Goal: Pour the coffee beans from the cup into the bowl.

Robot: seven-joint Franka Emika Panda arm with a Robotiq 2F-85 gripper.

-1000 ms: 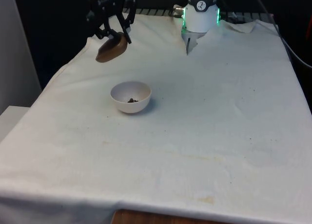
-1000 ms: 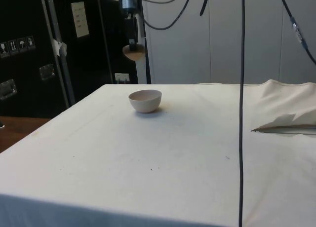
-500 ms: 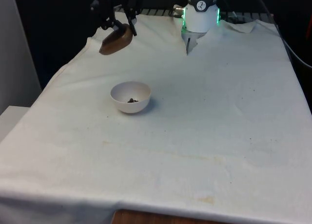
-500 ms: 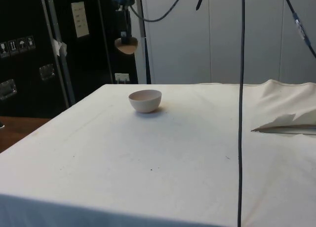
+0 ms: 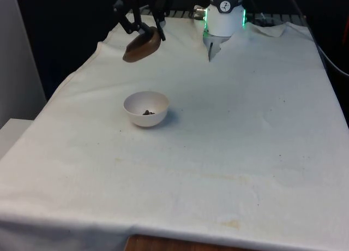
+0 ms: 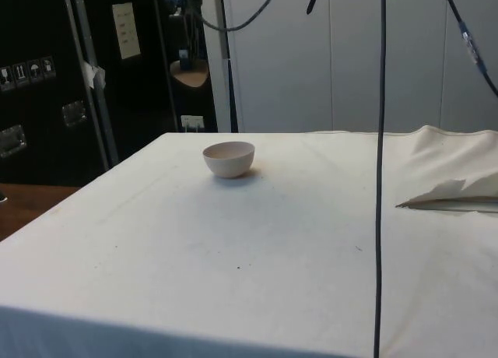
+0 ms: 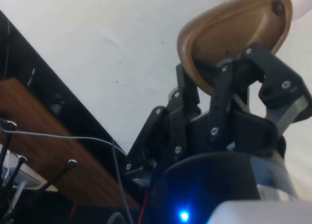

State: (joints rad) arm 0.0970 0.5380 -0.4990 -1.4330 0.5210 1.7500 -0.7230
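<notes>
A small brown wooden cup (image 5: 142, 45), tilted, is held clamped in the black jaws (image 5: 143, 29) at the front view's upper left, above and beyond the white round bowl (image 5: 146, 108) on the white-clothed surface (image 5: 234, 147); a few beans lie in the bowl; pouring seems done, and setting the cup down is judged next.

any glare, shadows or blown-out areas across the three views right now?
Front view: even light, the bowl casts a soft shadow towards the front view's right, and the cup in the gripper reads well against the cloth. Side view: the cup sits dim against the dark cabinets. Wrist view: the cloth is light grey, not blown out, and the fingers show clear detail.
</notes>
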